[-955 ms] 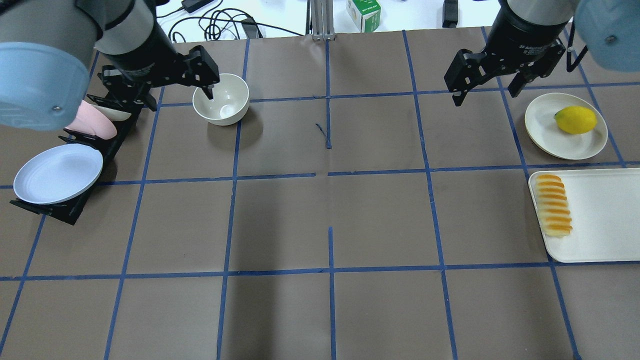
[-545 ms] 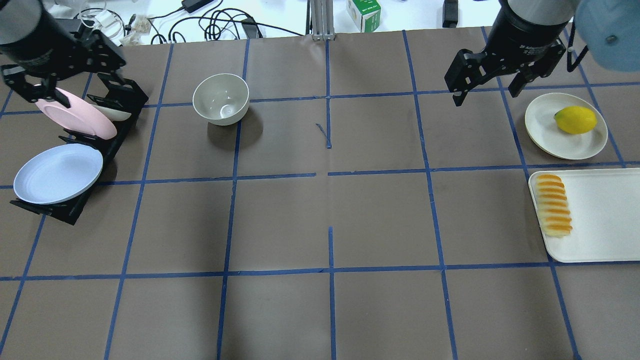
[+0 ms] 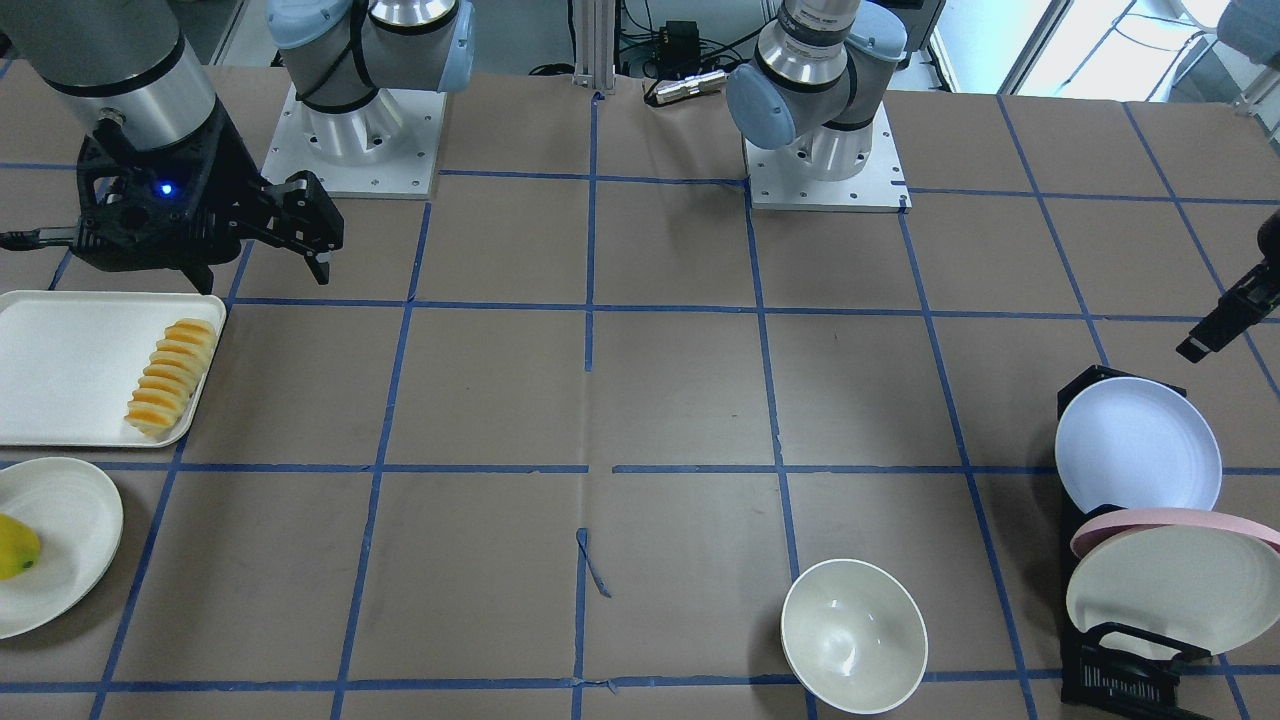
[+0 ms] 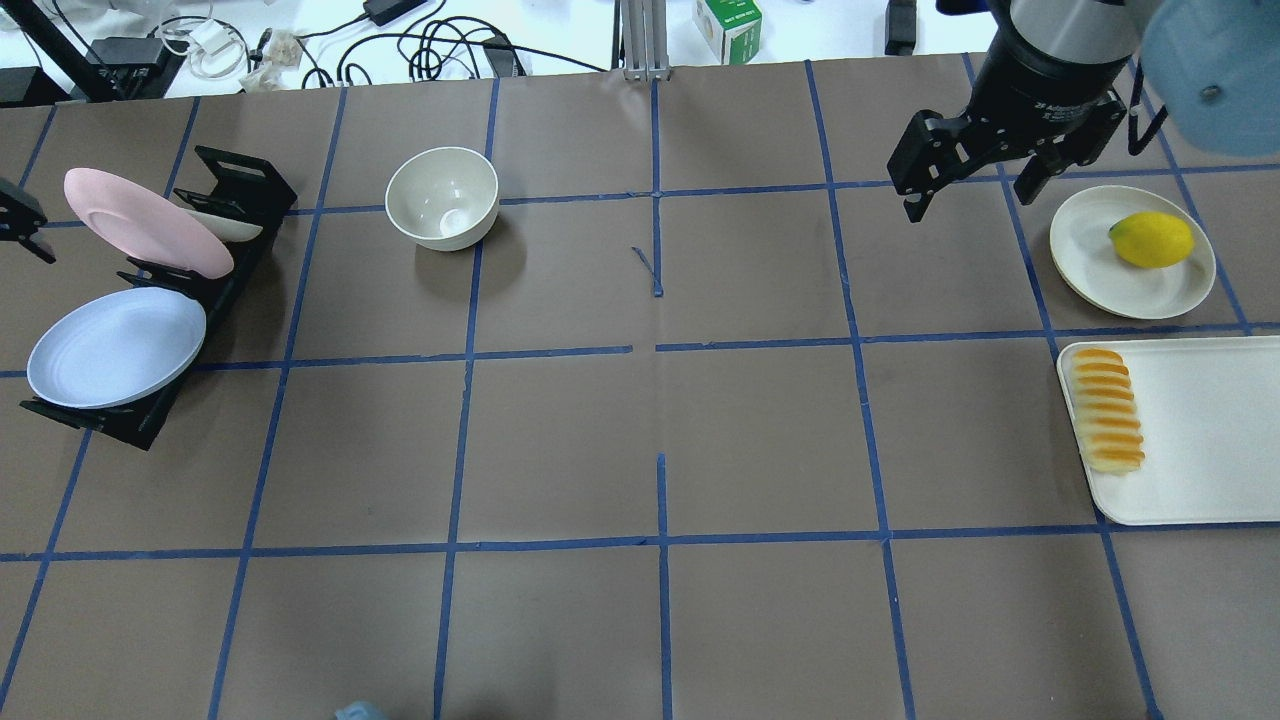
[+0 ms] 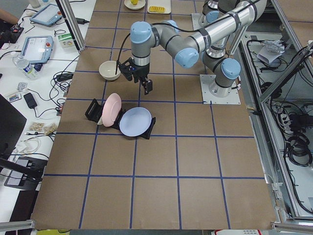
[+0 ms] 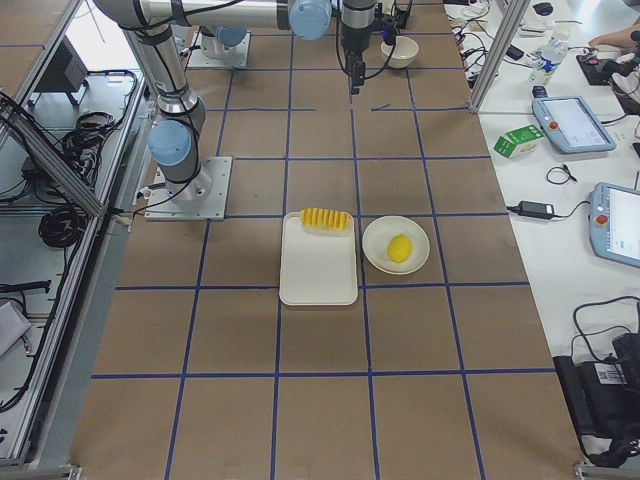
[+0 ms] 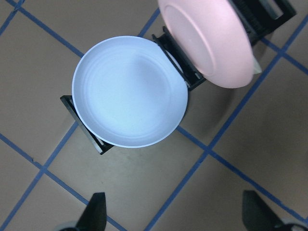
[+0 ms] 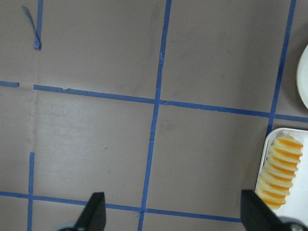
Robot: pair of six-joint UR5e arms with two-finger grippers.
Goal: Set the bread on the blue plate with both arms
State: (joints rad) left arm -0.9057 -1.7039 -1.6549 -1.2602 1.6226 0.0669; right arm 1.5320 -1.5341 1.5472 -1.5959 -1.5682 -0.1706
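Note:
The bread [image 4: 1105, 410] lies along the left edge of a white tray [image 4: 1210, 470] at the right; it also shows in the right wrist view [image 8: 278, 171]. The blue plate [image 4: 115, 347] leans in a black rack [image 4: 240, 185] at the far left. My left gripper [image 7: 175, 219] is open and empty, high above the blue plate [image 7: 130, 98]; in the overhead view only its tip shows at the left edge. My right gripper [image 4: 968, 195] is open and empty, above the table behind the tray.
A pink plate [image 4: 145, 222] and an off-white plate [image 3: 1165, 590] stand in the same rack. An off-white bowl [image 4: 442, 197] stands right of the rack. A lemon [image 4: 1152, 240] lies on an off-white plate [image 4: 1095, 265] behind the tray.
My left arm has swung left from over the bowl, past the pink plate, to the table's left edge. The right gripper has barely moved.

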